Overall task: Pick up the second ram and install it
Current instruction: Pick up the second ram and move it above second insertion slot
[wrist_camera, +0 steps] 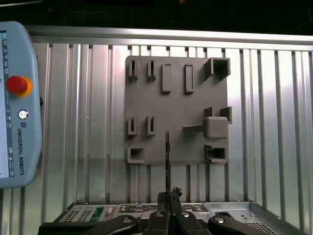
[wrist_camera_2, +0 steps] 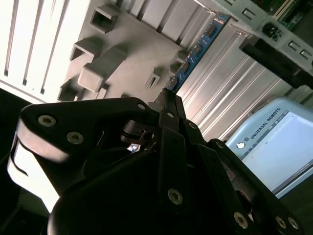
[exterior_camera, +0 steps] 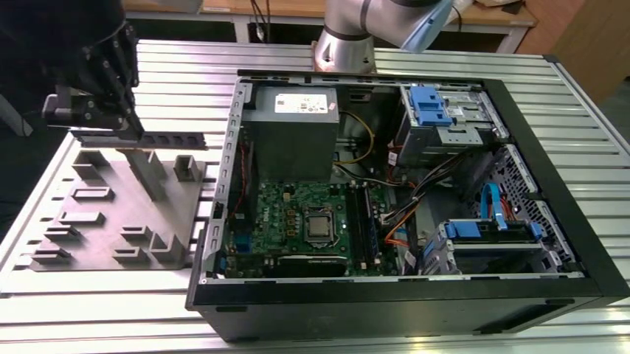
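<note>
Blue second ram [wrist_camera_2: 198,50] clamped in gripper [wrist_camera_2: 166,99] | broadside, second wrist view | edgewise, first wrist view

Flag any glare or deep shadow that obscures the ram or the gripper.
Exterior view: the gripper sits in shadow against a dark background; the second ram it holds looks dim. Second wrist view: the table slats glare white, the ram reads blue. First wrist view: even light, mild sheen on the slats.

Bright even light; glare on ribbed table [wrist_camera_2: 29,44]; pincer [wrist_camera_2: 167,102] dark, shadowed silhouette.
</note>
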Controlling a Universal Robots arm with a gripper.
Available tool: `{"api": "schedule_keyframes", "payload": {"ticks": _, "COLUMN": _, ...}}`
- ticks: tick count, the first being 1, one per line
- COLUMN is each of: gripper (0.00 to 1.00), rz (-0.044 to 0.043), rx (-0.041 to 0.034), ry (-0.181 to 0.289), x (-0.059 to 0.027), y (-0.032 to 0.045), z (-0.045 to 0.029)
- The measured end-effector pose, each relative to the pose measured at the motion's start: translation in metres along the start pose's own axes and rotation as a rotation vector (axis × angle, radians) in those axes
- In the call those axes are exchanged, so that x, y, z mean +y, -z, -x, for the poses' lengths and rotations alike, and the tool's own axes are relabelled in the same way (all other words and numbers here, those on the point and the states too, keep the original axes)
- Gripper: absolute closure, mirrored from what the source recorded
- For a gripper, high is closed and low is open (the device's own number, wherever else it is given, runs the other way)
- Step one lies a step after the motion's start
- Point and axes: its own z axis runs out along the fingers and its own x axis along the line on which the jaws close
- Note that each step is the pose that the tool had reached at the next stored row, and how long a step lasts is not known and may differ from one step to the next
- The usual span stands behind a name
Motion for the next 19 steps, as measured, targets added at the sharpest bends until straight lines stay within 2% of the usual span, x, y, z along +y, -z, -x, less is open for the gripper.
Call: {"api": "schedule_keyframes", "payload": {"ticks": 19, "gripper": 0.92, "rz": 0.0022, "rx": 0.0, "ry": 0.0, "x": -0.0584, "y": 0.0035, "z": 0.0008}}
